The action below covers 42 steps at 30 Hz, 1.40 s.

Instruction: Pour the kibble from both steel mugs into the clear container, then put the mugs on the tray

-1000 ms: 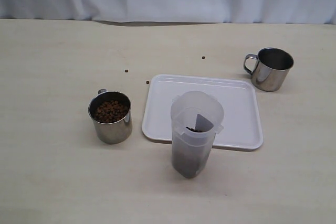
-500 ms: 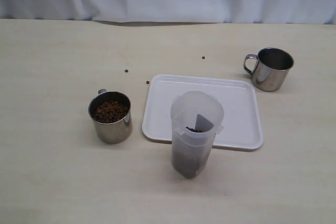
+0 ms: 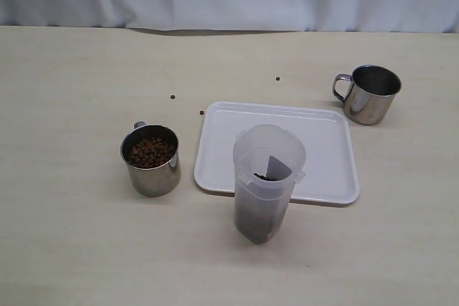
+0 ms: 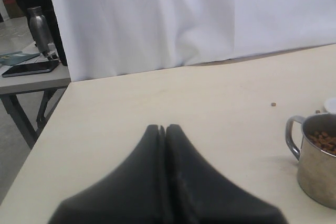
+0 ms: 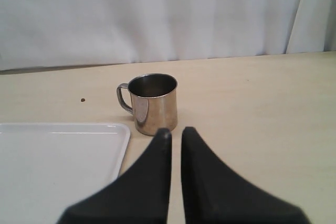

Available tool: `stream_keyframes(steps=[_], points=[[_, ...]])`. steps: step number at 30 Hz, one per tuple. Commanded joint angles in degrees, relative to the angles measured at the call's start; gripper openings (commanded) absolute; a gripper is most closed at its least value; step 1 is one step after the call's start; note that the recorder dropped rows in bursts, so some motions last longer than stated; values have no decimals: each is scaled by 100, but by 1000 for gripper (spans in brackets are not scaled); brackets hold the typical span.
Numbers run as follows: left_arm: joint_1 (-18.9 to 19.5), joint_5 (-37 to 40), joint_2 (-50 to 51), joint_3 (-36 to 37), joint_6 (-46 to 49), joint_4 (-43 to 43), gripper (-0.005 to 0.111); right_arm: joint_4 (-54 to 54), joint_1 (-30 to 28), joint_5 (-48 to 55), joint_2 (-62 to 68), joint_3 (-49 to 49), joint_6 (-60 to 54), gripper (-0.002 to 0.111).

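Kibble [image 3: 151, 152] fills left steel mug [image 3: 153, 178], some in clear container [image 3: 264, 202]; left pincer [image 4: 161, 129], right pincer [image 5: 176, 131] pressed together.

Soft even bright light, faint shadows, mild glints on steel mugs [image 3: 368, 94], left tool [image 4: 161, 128] slightly blurred.

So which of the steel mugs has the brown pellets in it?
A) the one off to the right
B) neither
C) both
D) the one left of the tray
D: the left steel mug, beside the tray, is full of kibble, while the right steel mug shows only a dark, bare inside.
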Motion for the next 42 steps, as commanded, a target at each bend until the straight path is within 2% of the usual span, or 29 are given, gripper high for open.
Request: stream_keyframes(steps=[1, 19, 27, 34, 36, 42], points=[[-45, -45, -19, 19, -12, -43, 0, 0, -7, 25, -21, 21, -52, 5], [-45, -195, -19, 19, 5, 57, 0, 0, -7, 25, -21, 21, -52, 5], [-45, -2435, -19, 19, -21, 101, 0, 0, -7, 25, -21, 21, -52, 5], [-45, -3327, -19, 19, -136, 101, 0, 0, -7, 25, -21, 21, -52, 5], [-45, -3899, -19, 19, -384, 101, 0, 0, -7, 25, -21, 21, -52, 5], [-45, -6495, -19, 19, -1250, 113, 0, 0, -7, 25, -21, 21, -52, 5]])
